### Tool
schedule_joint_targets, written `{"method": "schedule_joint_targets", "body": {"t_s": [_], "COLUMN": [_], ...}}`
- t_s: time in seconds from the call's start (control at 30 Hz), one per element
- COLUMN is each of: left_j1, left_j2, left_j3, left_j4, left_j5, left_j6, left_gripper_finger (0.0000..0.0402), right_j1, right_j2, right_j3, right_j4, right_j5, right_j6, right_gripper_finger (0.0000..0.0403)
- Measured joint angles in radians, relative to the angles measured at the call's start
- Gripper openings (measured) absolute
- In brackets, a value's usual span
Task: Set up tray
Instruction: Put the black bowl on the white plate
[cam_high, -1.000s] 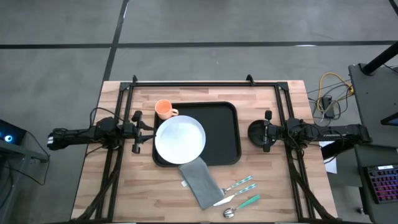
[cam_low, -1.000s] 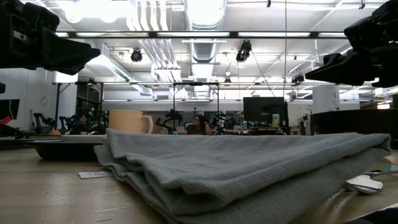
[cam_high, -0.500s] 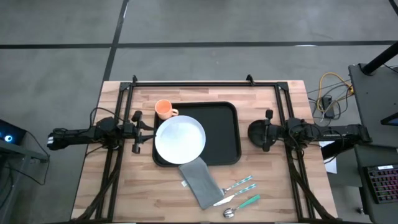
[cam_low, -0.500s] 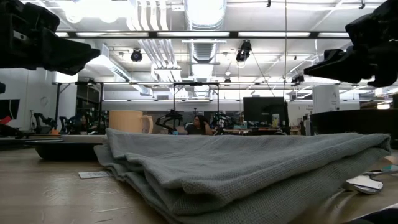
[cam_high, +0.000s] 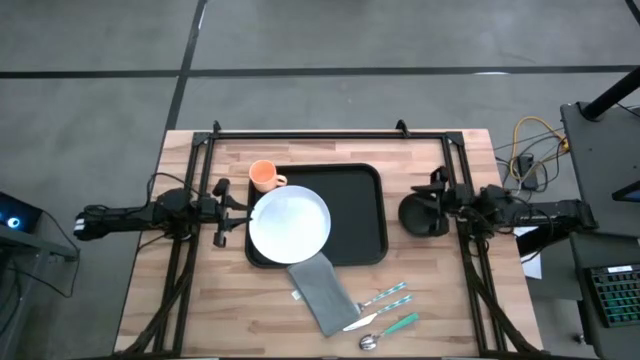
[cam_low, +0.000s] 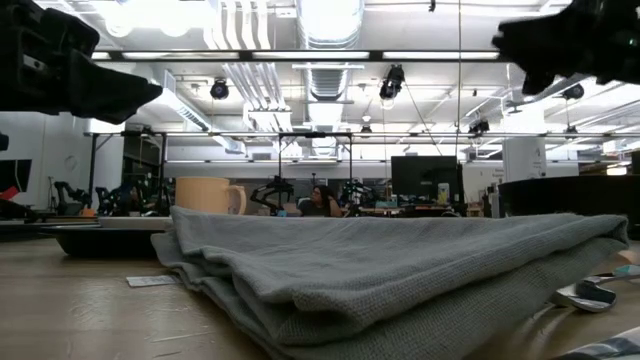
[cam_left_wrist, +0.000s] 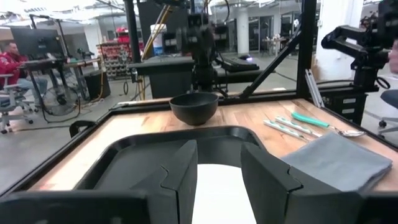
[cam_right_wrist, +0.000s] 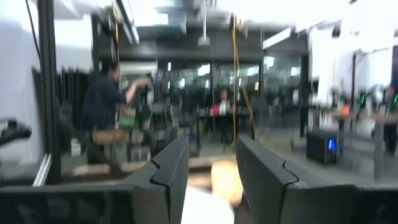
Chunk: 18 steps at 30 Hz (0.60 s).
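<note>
The black tray (cam_high: 358, 215) lies mid-table, and the white plate (cam_high: 289, 224) rests on its left part, over the left rim. My left gripper (cam_high: 243, 215) is open and level above the plate's left edge; no touch shows. My right gripper (cam_high: 437, 190) is open and raised above the black bowl (cam_high: 420, 215), which stands on the table right of the tray. An orange cup (cam_high: 263, 177) stands by the tray's far left corner.
A folded grey napkin (cam_high: 322, 293) lies on the table against the tray's near rim, with cutlery (cam_high: 385, 308) to its right. A black metal frame (cam_high: 330, 133) runs along the table's far edge and sides. Bare wood shows near left.
My right gripper has risen from beside the bowl and turned about its wrist, shifting slightly toward the table's far edge. The bowl, the plate and my left gripper have kept still.
</note>
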Motion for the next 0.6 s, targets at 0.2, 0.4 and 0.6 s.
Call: {"method": "schedule_joint_targets", "body": {"t_s": [0.2, 0.4, 0.6], "left_j1": [0.000, 0.000, 0.000], "left_j2": [0.033, 0.066, 0.101], "left_j3": [0.000, 0.000, 0.000], "left_j4": [0.000, -0.001, -0.002], "left_j5": [0.000, 0.000, 0.000], "left_j6": [0.000, 0.000, 0.000], "left_gripper_finger": [0.0105, 0.0105, 0.0105], "right_j1": [0.000, 0.000, 0.000], "right_j2": [0.000, 0.005, 0.043], "right_j3": [0.000, 0.074, 0.226], "right_j4": [0.144, 0.066, -0.214], "right_j5": [-0.001, -0.011, -0.019], "right_j6": [-0.068, -0.055, -0.035], "right_gripper_finger": [0.0123, 0.0123, 0.0123]}}
